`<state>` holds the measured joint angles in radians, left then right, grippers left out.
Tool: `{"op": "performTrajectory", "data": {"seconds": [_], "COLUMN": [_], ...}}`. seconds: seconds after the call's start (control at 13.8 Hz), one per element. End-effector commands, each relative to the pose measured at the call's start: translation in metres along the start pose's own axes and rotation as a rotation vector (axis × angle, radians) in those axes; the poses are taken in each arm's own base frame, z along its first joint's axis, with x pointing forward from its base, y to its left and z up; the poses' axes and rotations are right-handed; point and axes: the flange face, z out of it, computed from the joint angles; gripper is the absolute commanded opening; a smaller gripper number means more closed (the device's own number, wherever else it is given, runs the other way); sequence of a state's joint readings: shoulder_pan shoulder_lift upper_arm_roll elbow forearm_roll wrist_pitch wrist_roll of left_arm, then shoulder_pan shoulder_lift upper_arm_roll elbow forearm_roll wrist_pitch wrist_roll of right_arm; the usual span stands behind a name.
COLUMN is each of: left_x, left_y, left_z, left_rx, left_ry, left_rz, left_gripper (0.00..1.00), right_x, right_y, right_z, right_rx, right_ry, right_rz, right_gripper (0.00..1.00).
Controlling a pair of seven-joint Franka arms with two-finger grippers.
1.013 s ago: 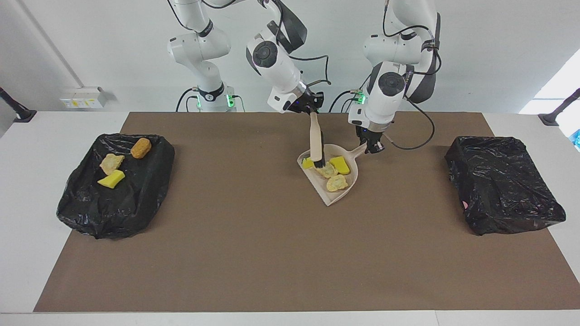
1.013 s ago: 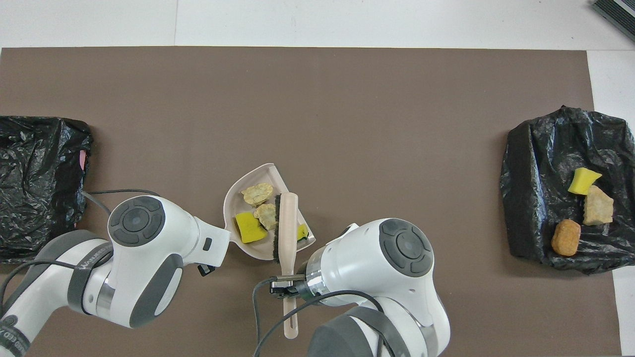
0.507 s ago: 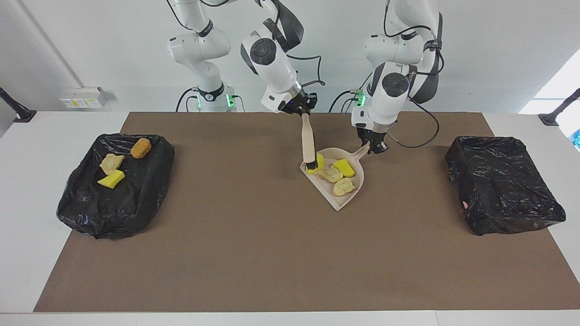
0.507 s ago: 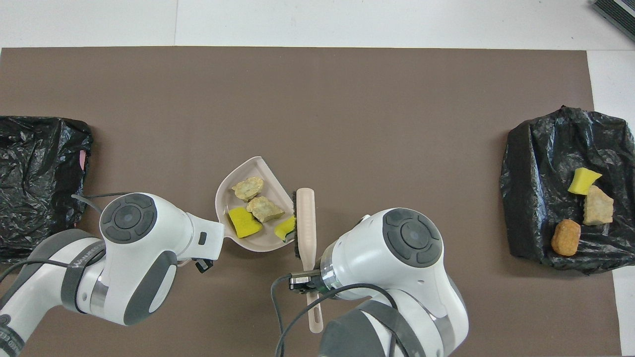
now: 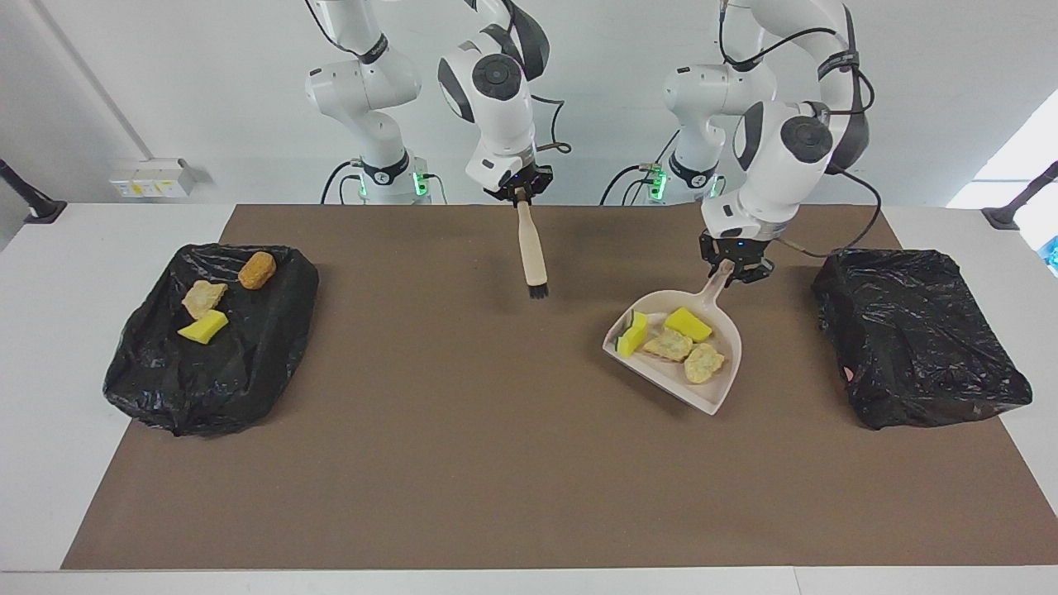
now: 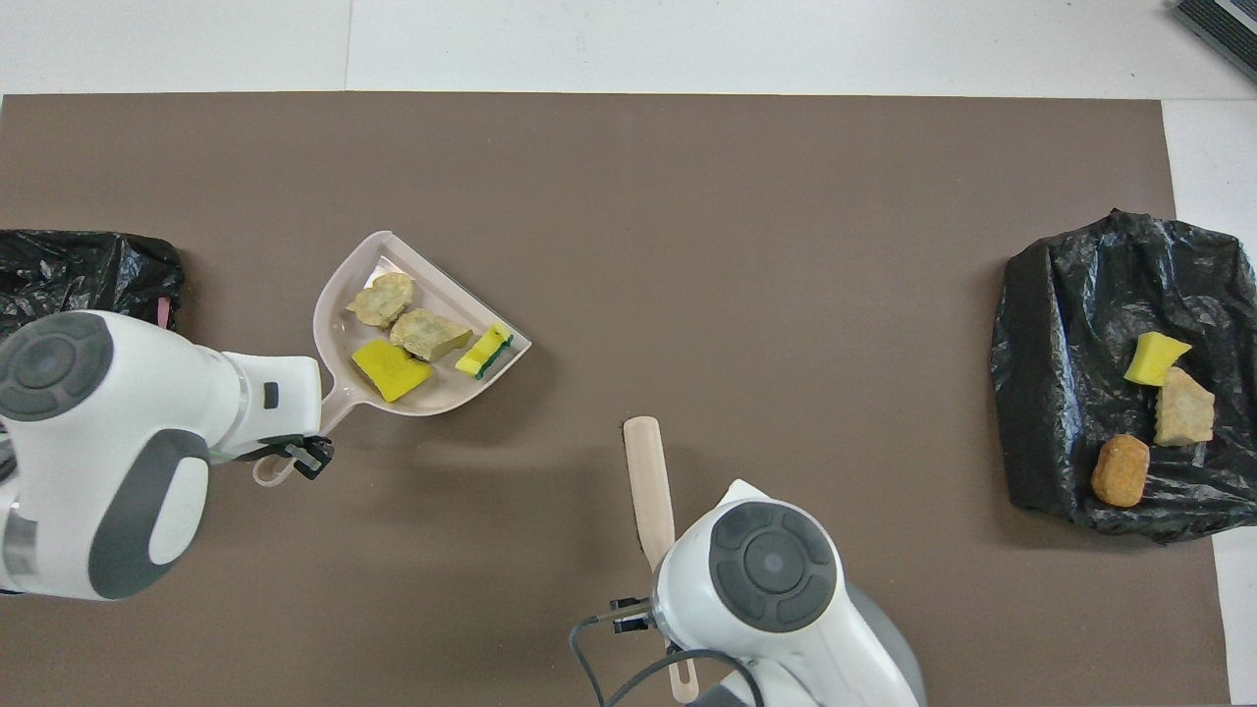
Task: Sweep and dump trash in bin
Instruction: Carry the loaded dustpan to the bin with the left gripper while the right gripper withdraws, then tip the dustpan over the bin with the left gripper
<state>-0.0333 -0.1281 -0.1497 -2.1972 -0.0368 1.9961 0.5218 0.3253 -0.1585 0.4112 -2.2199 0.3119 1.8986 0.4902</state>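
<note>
Yellow foam and beige crumbly trash scraps (image 5: 674, 343) I see in my raised beige plastic dustpan (image 5: 711, 395), left gripper (image 5: 732, 270) clamped on its handle, right gripper (image 5: 519, 193) gripping beige-handled brush (image 5: 531, 252) over brown mat (image 5: 463, 430), three scraps in black bag (image 5: 248, 347), second black bag (image 5: 917, 339) beside the dustpan.

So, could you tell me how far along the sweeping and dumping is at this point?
Done: three scraps lie on the black bag at the right arm's end, and four more sit in the dustpan. In hand: the left gripper carries the loaded dustpan; the right gripper holds the brush clear. Left: dumping that load.
</note>
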Motion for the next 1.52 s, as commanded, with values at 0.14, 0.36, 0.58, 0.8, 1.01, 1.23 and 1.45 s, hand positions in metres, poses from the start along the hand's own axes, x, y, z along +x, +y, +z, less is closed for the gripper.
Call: {"op": "performTrajectory", "data": {"seconds": [0.14, 0.36, 0.58, 0.8, 1.01, 1.23, 1.45], "left_x": [-0.029, -0.054, -0.086, -0.126, -0.167, -0.218, -0.257], "left_y": [-0.057, -0.091, -0.138, -0.185, -0.223, -0.261, -0.294], "left_z": [-0.049, -0.075, -0.088, -0.101, -0.114, -0.125, -0.127], "left_rx": [-0.021, -0.039, -0.094, -0.144, -0.156, -0.147, -0.149], "left_ry": [0.001, -0.009, -0.03, -0.011, 0.013, 0.048, 0.043], "left_rz": [-0.142, -0.194, -0.145, -0.11, -0.074, -0.034, 0.027], "left_gripper": [0.0, 0.0, 0.0, 0.0, 0.0, 0.0, 0.0], "right_x": [-0.037, -0.048, -0.049, -0.043, -0.027, -0.009, 0.009], "right_y": [-0.048, -0.078, -0.083, -0.09, -0.092, -0.07, -0.036], "right_z": [0.062, 0.109, 0.117, 0.105, 0.057, -0.002, -0.065], "right_rx": [-0.052, -0.102, -0.103, -0.109, -0.108, -0.125, -0.132], "right_ry": [0.054, 0.095, 0.095, 0.094, 0.079, 0.046, 0.013], "right_rz": [0.06, 0.105, 0.112, 0.1, 0.119, 0.07, 0.013], "right_gripper": [0.0, 0.0, 0.02, 1.0, 1.0, 1.0, 1.0]}}
